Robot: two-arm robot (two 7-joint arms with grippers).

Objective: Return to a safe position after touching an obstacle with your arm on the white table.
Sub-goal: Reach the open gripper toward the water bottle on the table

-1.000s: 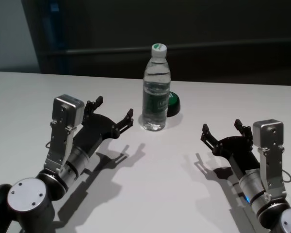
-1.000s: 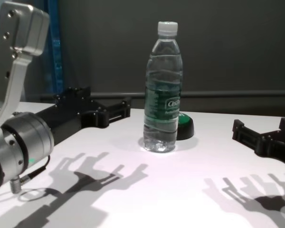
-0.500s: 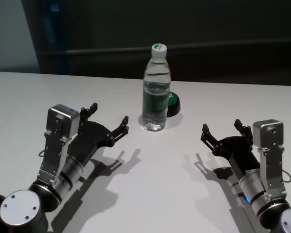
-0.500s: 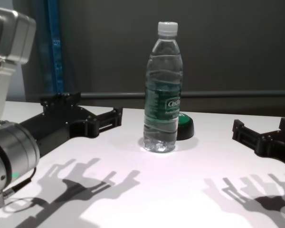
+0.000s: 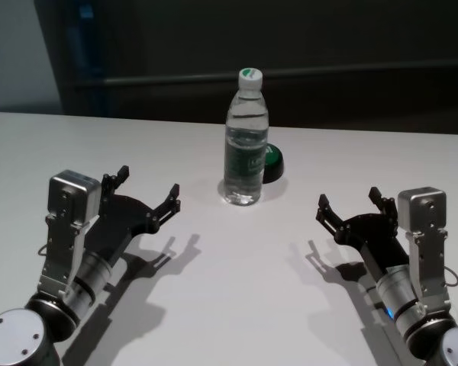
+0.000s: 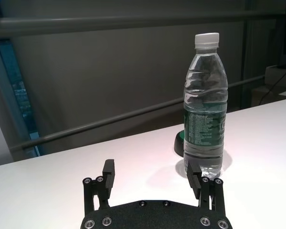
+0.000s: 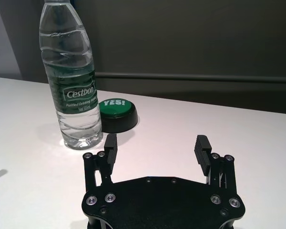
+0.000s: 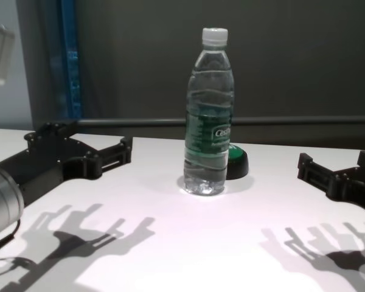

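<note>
Left tool (image 5: 146,191), fingers spread wide and empty, has the bottle (image 5: 245,145) upright ahead and to its right on the surface (image 5: 237,274); retreat straight back (right tool (image 5: 351,206) parked, wide).

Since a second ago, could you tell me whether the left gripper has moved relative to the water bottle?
Yes. The left gripper, open, has drawn back toward the robot's left, away from the water bottle, which stands unmoved.
</note>
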